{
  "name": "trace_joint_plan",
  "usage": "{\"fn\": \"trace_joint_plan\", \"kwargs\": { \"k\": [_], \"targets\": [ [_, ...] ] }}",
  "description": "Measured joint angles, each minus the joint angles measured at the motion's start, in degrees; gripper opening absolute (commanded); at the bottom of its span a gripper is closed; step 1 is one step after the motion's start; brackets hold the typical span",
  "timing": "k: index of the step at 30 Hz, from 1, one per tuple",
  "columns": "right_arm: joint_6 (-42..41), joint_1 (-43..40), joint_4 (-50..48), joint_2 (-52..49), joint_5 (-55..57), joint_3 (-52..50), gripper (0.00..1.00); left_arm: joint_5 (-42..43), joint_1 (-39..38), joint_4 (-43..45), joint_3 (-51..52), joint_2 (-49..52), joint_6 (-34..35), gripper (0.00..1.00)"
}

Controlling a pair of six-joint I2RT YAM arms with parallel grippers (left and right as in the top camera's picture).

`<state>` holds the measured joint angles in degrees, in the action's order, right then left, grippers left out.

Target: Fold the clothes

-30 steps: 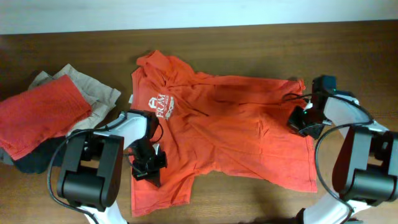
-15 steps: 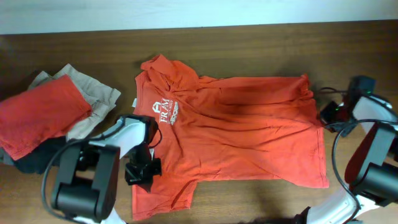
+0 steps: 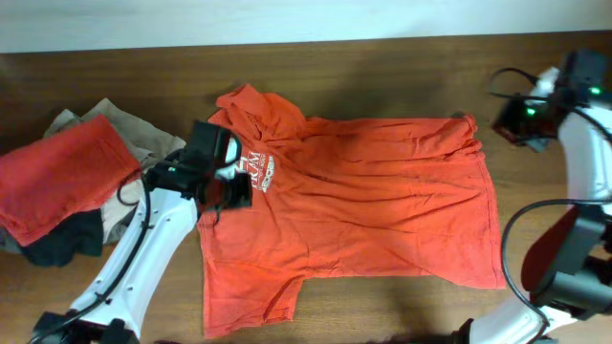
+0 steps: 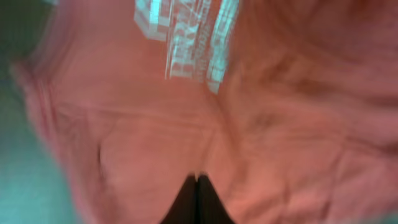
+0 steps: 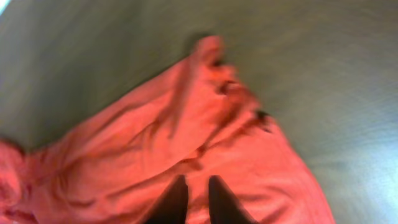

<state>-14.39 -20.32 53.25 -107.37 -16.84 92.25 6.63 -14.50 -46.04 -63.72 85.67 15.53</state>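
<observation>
An orange-red T-shirt (image 3: 373, 201) lies spread flat on the brown table (image 3: 382, 67), its white chest logo (image 3: 253, 172) towards the left. My left gripper (image 3: 232, 191) hovers over the shirt beside the logo. In the left wrist view this gripper (image 4: 198, 178) is shut and empty, with the logo (image 4: 186, 37) ahead of it. My right gripper (image 3: 507, 124) hangs just off the shirt's far right corner (image 3: 464, 124). In the right wrist view its jaws (image 5: 198, 182) stand slightly apart with nothing between them, and the shirt corner (image 5: 211, 50) lies below.
At the left edge lies a pile of clothes: a folded red shirt (image 3: 62, 177) on top, beige cloth (image 3: 143, 143) behind it, a dark garment (image 3: 57, 244) underneath. A white wall strip (image 3: 287, 19) bounds the far side of the table.
The right gripper let go of the shirt's right side and rose to the far right. The left arm swung from the shirt's lower left up to the logo. The shirt now lies flatter.
</observation>
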Motion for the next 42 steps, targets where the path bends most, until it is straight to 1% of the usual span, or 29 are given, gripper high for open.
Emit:
{"fn": "trace_joint_plan", "kwargs": {
  "k": [1, 3, 4, 8, 12, 13, 15, 17, 19, 25, 33, 36, 40, 42],
  "targets": [
    [0.3, 1.4, -0.7, -0.3, 0.0, 0.0, 0.58, -0.1, 0.0, 2.7, -0.1, 0.0, -0.9, 0.02],
    [0.9, 4.1, -2.4, -1.3, 0.5, 0.0, 0.72, -0.1, 0.0, 6.7, -0.2, 0.7, -2.7, 0.02],
    [1.2, 5.4, -3.5, -2.0, 1.2, 0.0, 0.75, -0.1, 0.0, 7.5, -0.2, 1.4, -3.5, 0.03],
    [1.5, 8.7, -8.0, -6.0, 4.1, 0.0, 0.77, -0.3, 0.0, 8.8, -0.2, 6.9, -6.4, 0.03],
    [1.5, 8.4, -12.3, -10.8, 6.9, 0.0, 0.77, -0.7, 0.0, 8.8, -0.2, 12.9, -8.9, 0.04],
    [1.5, 8.2, -13.2, -11.8, 7.3, 0.0, 0.71, -0.7, 0.0, 8.8, -0.2, 14.3, -9.4, 0.04],
    [1.6, 8.0, -15.4, -13.6, 6.7, 0.0, 0.51, -0.7, 0.0, 8.8, -0.2, 16.4, -10.0, 0.04],
    [2.4, 7.8, -17.5, -15.1, 3.4, 0.0, 0.24, -0.7, 0.0, 8.8, -0.2, 18.6, -10.4, 0.04],
    [2.4, 8.0, -18.8, -15.7, 0.7, 0.0, 0.19, -0.7, 0.0, 8.8, -0.2, 19.8, -10.5, 0.04],
    [2.7, 10.1, -18.6, -16.0, -3.6, 0.0, 0.11, -0.6, 0.0, 8.9, -0.3, 21.7, -10.8, 0.04],
    [2.6, 13.7, -16.6, -16.8, -2.4, 0.0, 0.11, -0.7, 0.0, 8.9, -0.3, 21.7, -10.9, 0.04],
    [2.6, 14.8, -17.2, -18.9, -1.4, 0.0, 0.07, -0.7, 0.0, 8.8, -0.3, 21.7, -11.1, 0.04],
    [0.9, 15.2, -20.1, -21.2, -0.6, 0.2, 0.07, -0.6, 0.0, 8.3, -0.3, 21.7, -11.1, 0.04],
    [0.0, 15.1, -23.3, -21.8, -0.5, 0.2, 0.05, -0.6, 0.0, 8.3, -0.3, 21.7, -11.1, 0.04]
  ]
}}
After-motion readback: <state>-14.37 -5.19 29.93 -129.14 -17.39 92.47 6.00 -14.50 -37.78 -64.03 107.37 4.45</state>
